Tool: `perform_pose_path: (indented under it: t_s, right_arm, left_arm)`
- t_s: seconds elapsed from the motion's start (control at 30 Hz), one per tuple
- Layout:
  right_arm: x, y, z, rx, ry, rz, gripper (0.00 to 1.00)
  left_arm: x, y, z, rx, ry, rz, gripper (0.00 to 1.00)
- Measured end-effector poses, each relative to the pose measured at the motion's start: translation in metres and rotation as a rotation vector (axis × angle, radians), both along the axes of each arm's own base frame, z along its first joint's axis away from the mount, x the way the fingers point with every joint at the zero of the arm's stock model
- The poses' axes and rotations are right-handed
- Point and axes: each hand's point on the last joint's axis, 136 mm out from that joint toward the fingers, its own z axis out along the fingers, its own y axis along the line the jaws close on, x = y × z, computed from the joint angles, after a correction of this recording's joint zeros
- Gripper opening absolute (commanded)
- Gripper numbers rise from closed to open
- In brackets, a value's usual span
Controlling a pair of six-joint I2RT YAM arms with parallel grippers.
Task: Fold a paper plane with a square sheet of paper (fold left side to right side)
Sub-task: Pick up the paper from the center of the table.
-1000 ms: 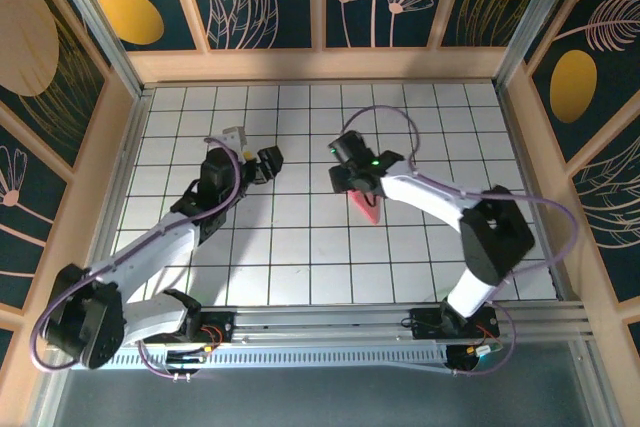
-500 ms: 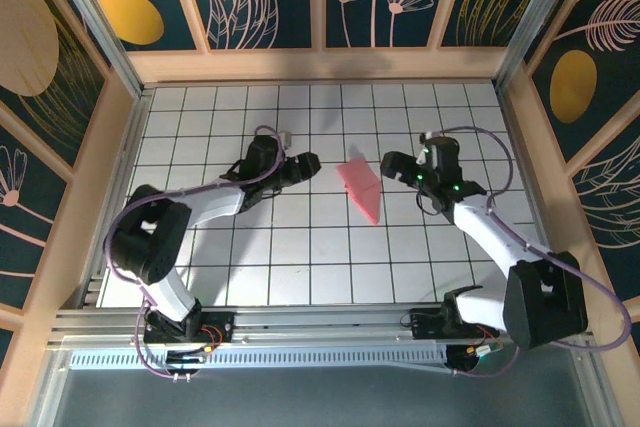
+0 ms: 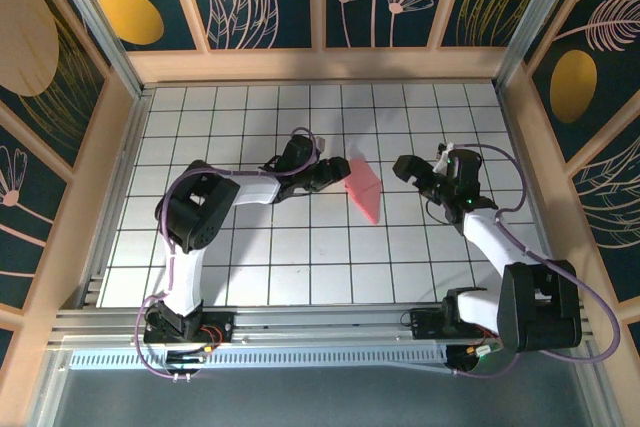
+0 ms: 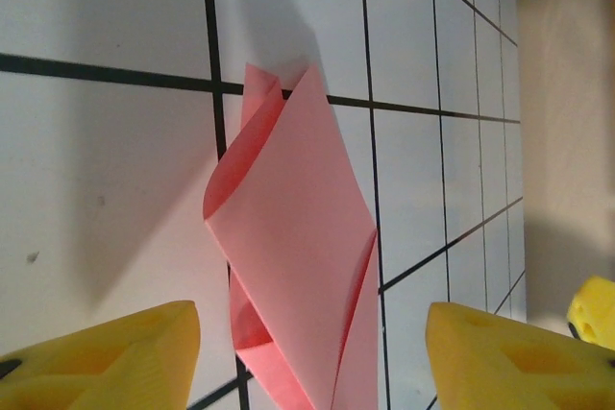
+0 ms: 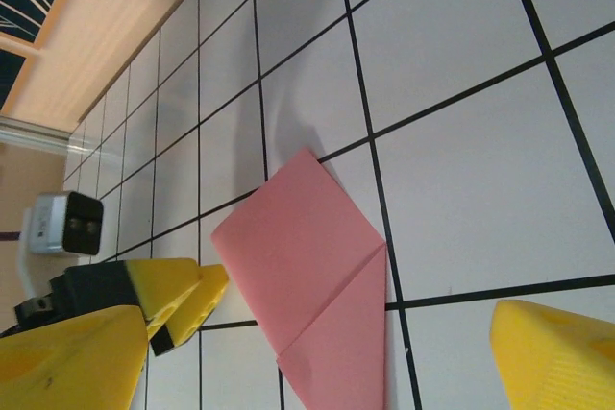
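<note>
Paper [image 3: 362,187] at frame centre looks light, limp and springy, so my part-open, empty left gripper [image 3: 333,173] should pinch its lifted near edge, while my right gripper [image 3: 420,165] gapes empty.

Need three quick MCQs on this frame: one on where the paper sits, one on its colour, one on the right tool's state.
1. Where is the paper?
A) between the left tool and the right tool
B) left of both tools
C) right of both tools

2. Paper colour?
A) white
B) blue
C) salmon-pink

3. Right tool?
A) shut on the paper
B) open, apart from the paper
C) shut, empty

Key:
1A, one tool flanks it on each side.
2C, it is pink against the white tiles.
3B, its yellow fingers stand wide apart.
</note>
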Motion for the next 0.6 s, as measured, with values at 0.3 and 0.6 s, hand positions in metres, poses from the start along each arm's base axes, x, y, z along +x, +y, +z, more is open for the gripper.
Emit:
perform_pose_path:
  t_s: [0.3, 0.6]
  right_arm:
    - [0.000, -0.003, 0.006, 0.009, -0.017, -0.002, 0.92]
    - [-0.004, -0.005, 0.006, 0.061, -0.020, 0.031, 0.92]
  left_arm:
    - [0.012, -0.015, -0.015, -0.030, 0.040, -0.006, 0.27]
    - [0.012, -0.020, -0.014, -0.033, 0.013, -0.042, 0.00]
